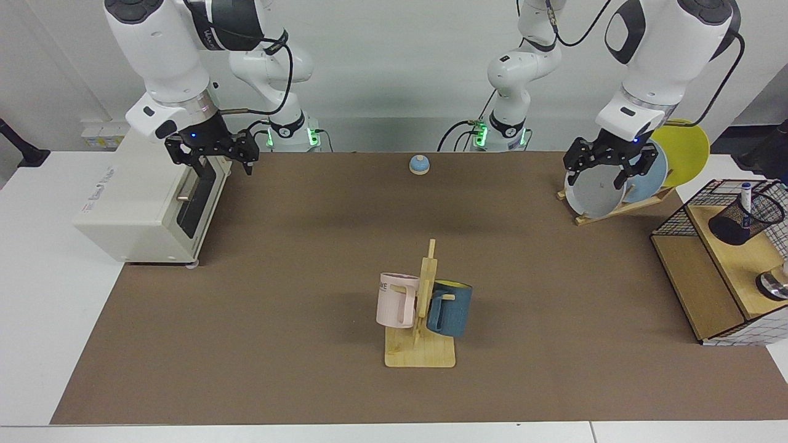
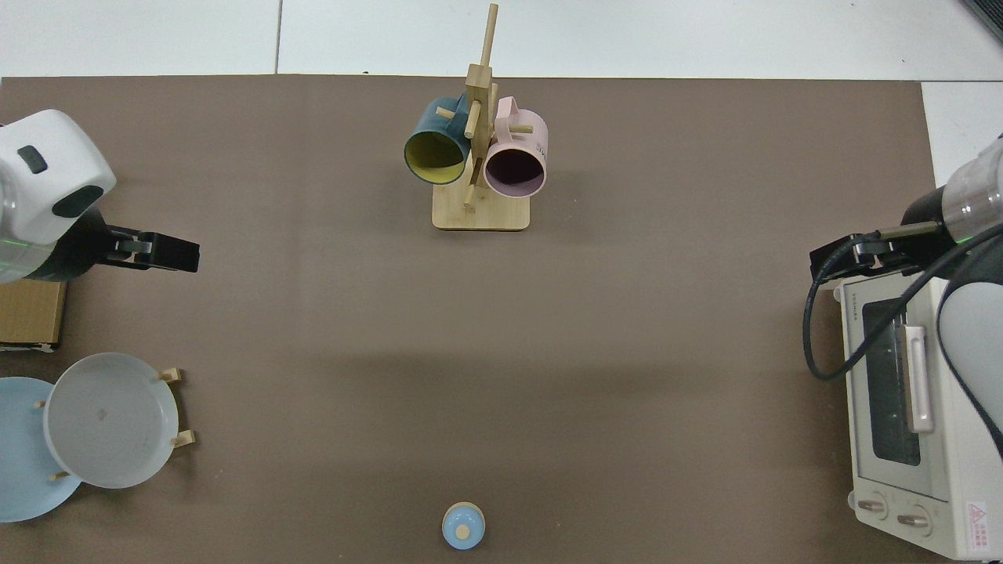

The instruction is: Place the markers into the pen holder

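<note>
the worktop (image 1: 295,369) carries a toaster oven (image 1: 138,206) at the edge on the right arm's side and a wire-grid shelf (image 1: 717,271) at the opposite edge, on the left arm's side. a plate rack (image 1: 606,187) stands in the far corner next to the shelf; a mug stand (image 1: 420,320) sits mid-worktop toward the near edge.

the right pincer (image 1: 212,161) hangs just above the oven's front top edge, fingers spread, holding nothing; this arm waits. the left pincer (image 1: 606,169) is over open worktop, nearer the near edge than the plate rack, well apart from the shelf, fingers spread, holding nothing.

the holder (image 1: 746,220) stands tilted on the shelf's wooden top. the marker (image 1: 747,203) is inside it, blue cap showing above the rim.

status: the one marker in view is already in the holder. no other marker shows on the worktop, so the task appears done; nothing is seen left to place.
</note>
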